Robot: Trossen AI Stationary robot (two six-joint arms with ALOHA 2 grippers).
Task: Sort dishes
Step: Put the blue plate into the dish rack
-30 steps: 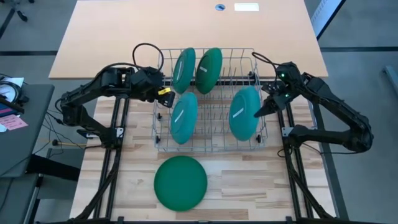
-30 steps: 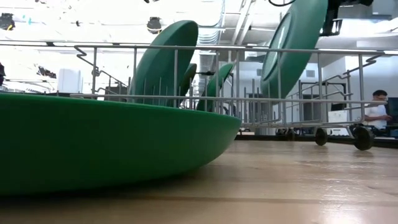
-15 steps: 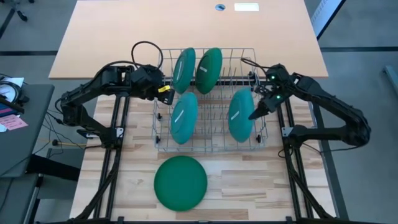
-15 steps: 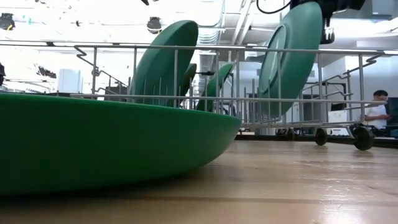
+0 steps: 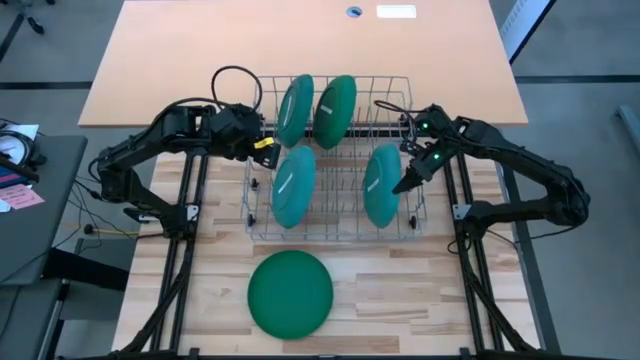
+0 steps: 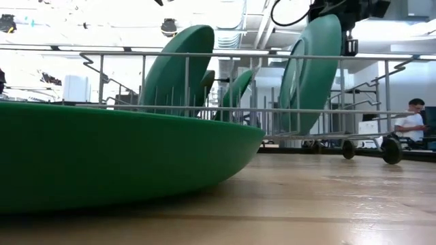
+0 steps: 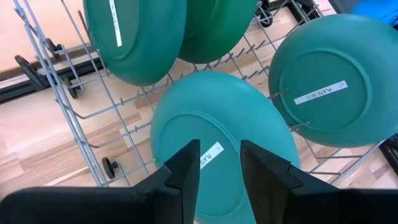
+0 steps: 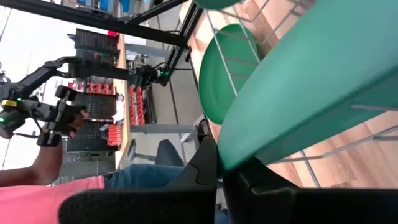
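A wire rack [image 5: 330, 225] stands mid-table. On edge between its wires are a teal plate [image 5: 295, 108] and a dark green plate [image 5: 338, 106] at the far side, and a teal plate [image 5: 293, 188] at the near left. My right gripper [image 5: 405, 185] is shut on a further teal plate [image 5: 381, 187] at the rack's right. A dark green plate [image 5: 290, 292] lies flat on the table in front of the rack. My left gripper [image 5: 262, 150] hovers open at the rack's left side, above the near-left teal plate [image 7: 217, 118], touching nothing. My right gripper pinches the teal plate's rim [image 8: 245, 158] between its two fingers, on the plate's upper right side. The fingers come from the table's right, slanting down. The plate [image 6: 310, 75] stands on edge, slightly tilted, its lower part down among the rack's wires.
Bare tan table top [image 5: 300, 50] lies beyond the rack, and light wood [image 5: 400, 300] beside the flat plate. A cable [image 5: 232, 80] loops at the rack's far left corner. A person [image 8: 56, 180] is off the table; another person [image 6: 412, 119] is in the room behind.
My right gripper has moved toward the table's left edge and down, carrying the teal plate. The plate has sunk to stand lower among the wires, still on edge.
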